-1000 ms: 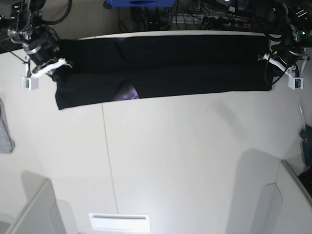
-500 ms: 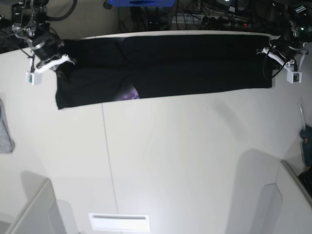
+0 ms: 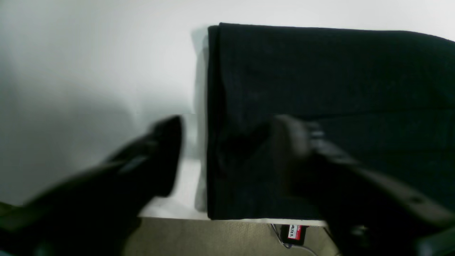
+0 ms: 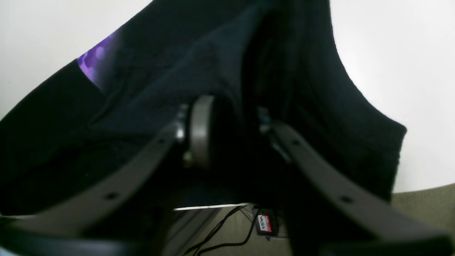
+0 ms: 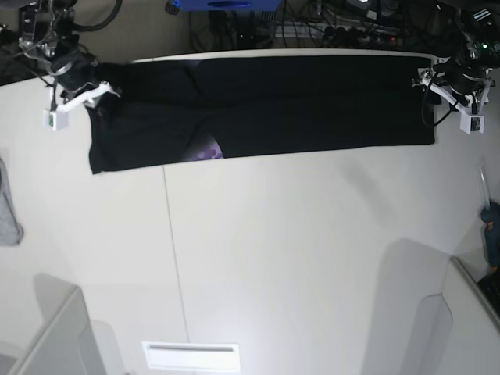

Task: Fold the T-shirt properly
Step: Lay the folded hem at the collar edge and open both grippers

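Left pincer [image 3: 227, 142] astride T-shirt [image 3: 320, 89] edge

You have open worktop [image 5: 297, 258] all along the T-shirt's [image 5: 266, 109] near side; a grey cloth [image 5: 8, 207] lies well off its left end.

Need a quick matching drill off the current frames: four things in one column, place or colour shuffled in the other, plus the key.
Things:
1. T-shirt
2. Purple patch
3. Grey cloth
4. Left tool

Descriptions:
A. at the base view's left edge
B. black, long strip across the table's far side
C. at the shirt's end, base view's right
D. peeks out at the shirt's near edge

Pairs: 1-B, 2-D, 3-A, 4-C
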### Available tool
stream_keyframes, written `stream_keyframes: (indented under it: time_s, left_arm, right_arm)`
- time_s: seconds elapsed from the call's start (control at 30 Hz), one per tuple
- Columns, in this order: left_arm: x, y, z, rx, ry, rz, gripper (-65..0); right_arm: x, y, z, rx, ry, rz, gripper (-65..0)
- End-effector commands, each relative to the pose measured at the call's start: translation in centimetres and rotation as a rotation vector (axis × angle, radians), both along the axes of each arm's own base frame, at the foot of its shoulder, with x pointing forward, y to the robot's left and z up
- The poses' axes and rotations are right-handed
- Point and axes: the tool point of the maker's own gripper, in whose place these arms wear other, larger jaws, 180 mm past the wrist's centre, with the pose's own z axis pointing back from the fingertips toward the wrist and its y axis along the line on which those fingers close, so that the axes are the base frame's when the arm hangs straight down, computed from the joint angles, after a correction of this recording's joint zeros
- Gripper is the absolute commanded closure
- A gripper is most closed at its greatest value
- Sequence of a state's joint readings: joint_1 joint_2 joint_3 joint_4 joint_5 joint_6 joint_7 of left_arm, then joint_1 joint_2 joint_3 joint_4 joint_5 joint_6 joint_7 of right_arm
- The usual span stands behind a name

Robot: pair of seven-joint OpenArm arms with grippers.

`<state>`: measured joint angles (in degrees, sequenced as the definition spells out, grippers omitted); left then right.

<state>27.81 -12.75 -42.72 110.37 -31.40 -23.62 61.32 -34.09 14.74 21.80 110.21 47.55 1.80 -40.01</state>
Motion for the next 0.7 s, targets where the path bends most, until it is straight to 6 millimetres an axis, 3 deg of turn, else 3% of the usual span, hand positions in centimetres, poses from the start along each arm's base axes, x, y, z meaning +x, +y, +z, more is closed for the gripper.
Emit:
stream_keyframes:
  time_s: [0.0,0.07,0.13,0.2,0.27,0.3,0.37,0.5,0.67]
  left_arm:
    - [0.5,0.6,1.1,0.028,-0.028,-0.009,-47.1]
    - [0.1,1.7,1.7,0.044,-0.040,0.026,-50.4]
    - [-0.2,2.4,2.3,0.056,-0.057,0.058,-49.7]
    - [0.0,1.9,2.5,0.015,-0.086,0.069,-44.9]
    - [0.6,0.9,2.7,-0.060,-0.127,0.062,-32.3]
    - [0.8,0.3,2.7,-0.094,-0.142,0.057,-22.5]
    - [1.4,-0.5,2.8,-0.135,-0.164,0.049,0.0]
    - [2.3,-2.6,1.4,-0.173,-0.136,0.000,0.0]
    - [1.7,-2.3,-0.5,-0.096,-0.059,0.002,0.0]
  right_arm:
    - [0.1,-1.3,0.8,-0.027,-0.029,-0.031,-20.9]
    - [-0.4,-2.9,1.4,-0.047,-0.042,-0.086,-20.9]
    - [-0.4,-4.1,2.3,-0.064,-0.073,-0.132,-20.9]
    - [-0.1,-4.2,3.1,-0.071,-0.106,-0.121,-20.9]
    - [0.8,-2.9,4.0,-0.068,-0.160,-0.038,-20.1]
    - [1.3,-2.2,4.5,-0.069,-0.191,0.011,-17.1]
    - [2.3,-0.9,5.1,-0.060,-0.243,0.091,-0.6]
    - [3.6,-0.3,3.9,-0.018,-0.204,0.117,0.0]
    - [4.5,0.1,2.2,0.027,-0.142,0.132,0.0]
